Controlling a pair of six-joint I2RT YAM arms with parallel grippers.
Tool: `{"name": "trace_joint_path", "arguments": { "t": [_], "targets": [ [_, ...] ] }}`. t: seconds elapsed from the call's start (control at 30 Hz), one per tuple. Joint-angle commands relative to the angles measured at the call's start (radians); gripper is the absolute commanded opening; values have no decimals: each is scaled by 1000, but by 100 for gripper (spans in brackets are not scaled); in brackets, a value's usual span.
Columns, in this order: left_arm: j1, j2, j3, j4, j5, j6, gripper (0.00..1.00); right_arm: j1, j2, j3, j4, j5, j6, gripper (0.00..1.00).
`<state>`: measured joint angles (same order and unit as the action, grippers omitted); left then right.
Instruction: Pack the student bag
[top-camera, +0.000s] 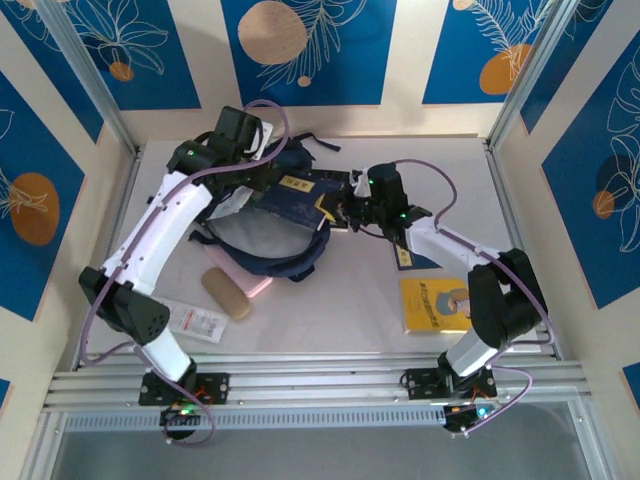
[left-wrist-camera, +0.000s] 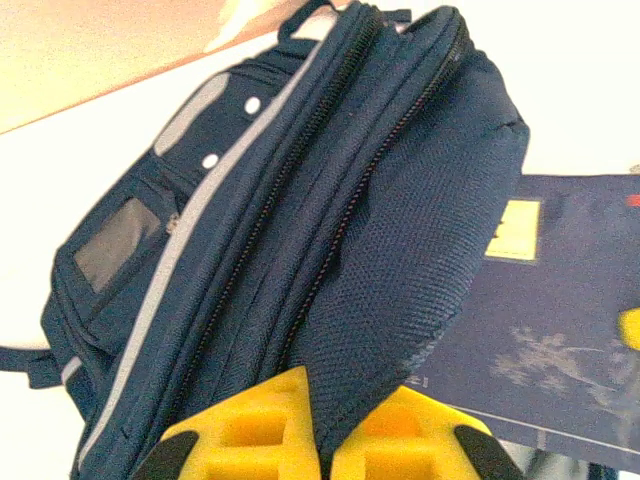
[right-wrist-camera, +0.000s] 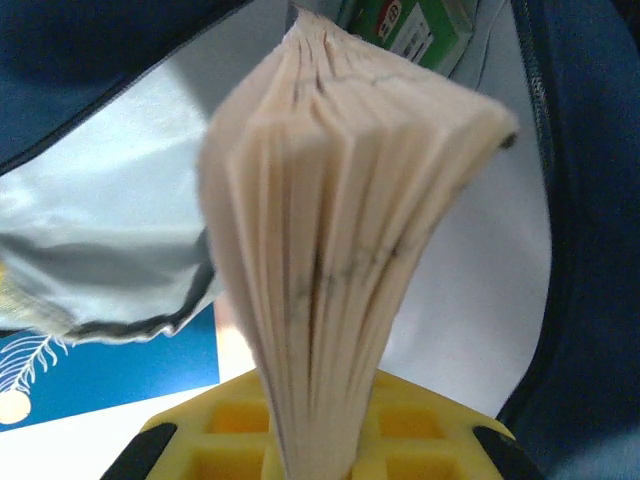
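The student bag (top-camera: 262, 245), navy with grey stripes, lies open at the back middle of the table. My left gripper (top-camera: 258, 168) is at its far edge. In the left wrist view its yellow fingers (left-wrist-camera: 250, 430) pinch a navy mesh flap of the student bag (left-wrist-camera: 400, 230), and the gripper (left-wrist-camera: 325, 445) is shut on it. A navy book (top-camera: 300, 197) with a yellow label rests half over the bag's mouth. My right gripper (top-camera: 345, 210) holds its right end. The right wrist view has that gripper (right-wrist-camera: 320, 462) shut on the book's (right-wrist-camera: 340, 240) fanned cream pages.
A yellow book (top-camera: 435, 303) lies on the table at the right front. A tan case (top-camera: 227, 293) on a pink item and a white packet (top-camera: 195, 320) lie left of centre. A green box (right-wrist-camera: 400, 28) sits inside the bag's grey lining (right-wrist-camera: 100, 230).
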<state>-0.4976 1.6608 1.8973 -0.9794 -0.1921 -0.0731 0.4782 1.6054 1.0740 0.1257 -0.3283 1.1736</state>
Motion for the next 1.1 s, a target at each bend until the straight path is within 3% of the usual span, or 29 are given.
{"name": "trace_joint_path", "arguments": {
  "t": [0.0, 0.23, 0.47, 0.67, 0.7, 0.77, 0.83, 0.93, 1.07],
  "targets": [
    [-2, -45, 51, 41, 0, -17, 0, 17, 47, 62, -1, 9, -10, 0],
    [-2, -18, 73, 52, 40, -44, 0, 73, 185, 249, -167, 135, 22, 0],
    [-2, 21, 109, 77, 100, -96, 0, 148, 391, 536, -425, 326, 179, 0],
    [0, 58, 138, 95, 113, -113, 0, 178, 587, 715, -310, 380, 221, 0],
    [1, 63, 140, 96, 109, -112, 0, 181, 625, 753, -294, 372, 214, 6],
    [15, 81, 151, 89, 98, -115, 0, 182, 711, 863, -278, 317, 181, 32],
    [30, 100, 161, 79, 101, -121, 0, 181, 767, 965, -335, 279, 137, 50],
    [54, 115, 161, 81, 113, -134, 0, 188, 766, 1016, -390, 260, 27, 65],
    [85, 126, 161, 83, 117, -141, 0, 186, 692, 966, -422, 236, -110, 72]
  ]
}}
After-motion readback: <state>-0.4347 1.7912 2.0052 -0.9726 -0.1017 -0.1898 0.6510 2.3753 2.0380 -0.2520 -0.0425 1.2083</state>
